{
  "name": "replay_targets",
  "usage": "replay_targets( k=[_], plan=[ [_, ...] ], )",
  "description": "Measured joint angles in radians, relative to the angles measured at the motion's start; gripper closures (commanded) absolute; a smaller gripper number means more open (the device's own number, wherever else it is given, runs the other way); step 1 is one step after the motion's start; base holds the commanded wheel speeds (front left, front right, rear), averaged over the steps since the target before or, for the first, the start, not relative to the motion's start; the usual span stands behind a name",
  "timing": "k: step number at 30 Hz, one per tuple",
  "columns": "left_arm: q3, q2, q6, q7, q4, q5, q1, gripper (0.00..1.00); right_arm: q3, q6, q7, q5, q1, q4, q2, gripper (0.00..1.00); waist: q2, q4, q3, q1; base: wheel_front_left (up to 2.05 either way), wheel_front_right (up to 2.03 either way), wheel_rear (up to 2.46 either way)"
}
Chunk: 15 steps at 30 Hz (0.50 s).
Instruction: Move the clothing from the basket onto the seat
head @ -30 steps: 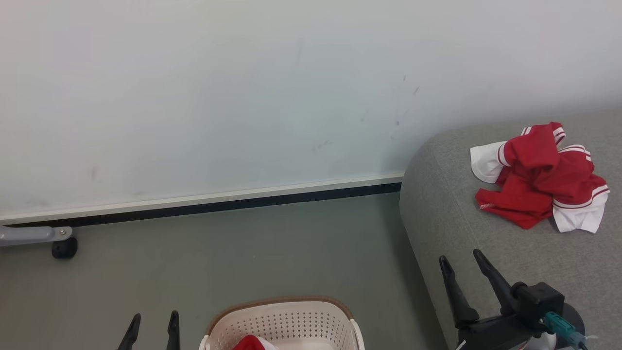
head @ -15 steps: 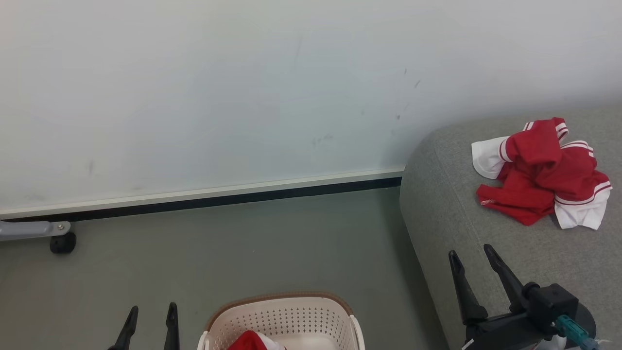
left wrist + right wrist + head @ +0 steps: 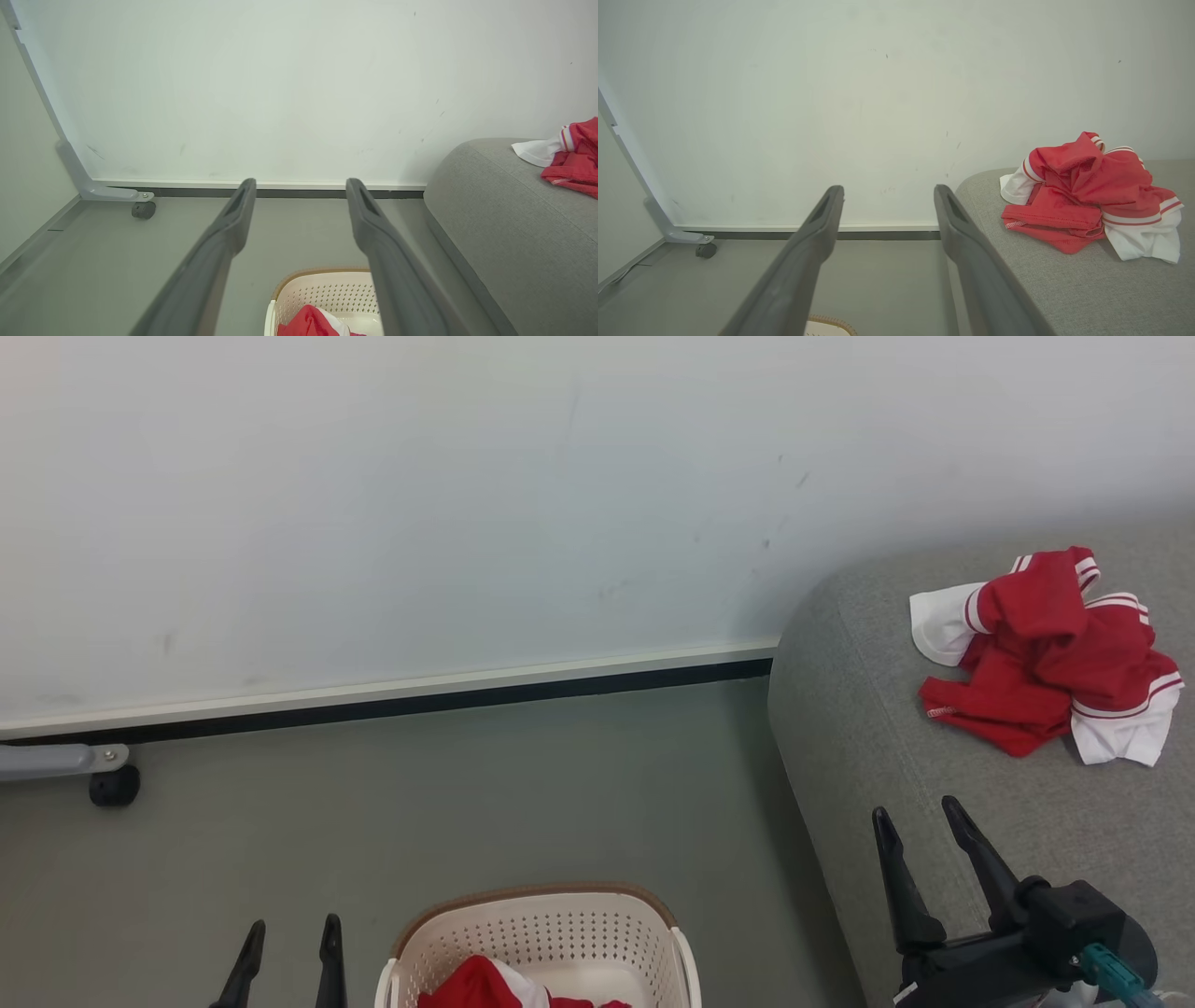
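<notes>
Nearest to us, at the bottom of the head view, our left gripper (image 3: 294, 924) hangs above the floor (image 3: 523, 784) with its two dark fingers spread wide and nothing between them, and the left wrist view shows the same open gap. Just to its right the basket (image 3: 532, 894) stands on the floor, its brown rim curving toward the wall. Low inside it lies a bunched red garment (image 3: 471, 987) with a white panel, cut off by the bottom edge of the view, so we cannot tell how much clothing it holds. Further right, our right gripper (image 3: 915, 806) hovers over the near part of the seat (image 3: 859, 728), close to its rounded left edge. Its fingers are also wide apart and empty. Beyond it, well apart from the fingertips, a heap of clothing (image 3: 1046, 663) rests on top of the seat, set in from that left edge: crumpled red fabric with white cuffs and thin white stripes. Farther off, the floor runs to a dark skirting (image 3: 420, 702) at the foot of the pale wall (image 3: 467, 504). At the far left a black caster (image 3: 114, 786) under a grey frame leg (image 3: 51, 761) sits on the floor just before the wall
</notes>
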Motion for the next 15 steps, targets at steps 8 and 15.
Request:
replay_targets(
  k=[8,15],
  plan=[
    [-0.017,-0.003,0.0,0.0,0.0,0.014,-0.012,0.0,-0.03,0.0,0.0,-0.011,-0.002,-0.045,0.001,0.0,0.0,-0.003,0.056,0.0,0.0,0.0,0.0],
    [-0.08,-0.025,-0.01,0.027,0.05,0.043,-0.103,0.0,-0.085,-0.003,0.0,-0.034,-0.013,-0.066,0.007,0.0,0.0,-0.009,0.141,0.0001,0.0,0.0,0.0]
  ],
)
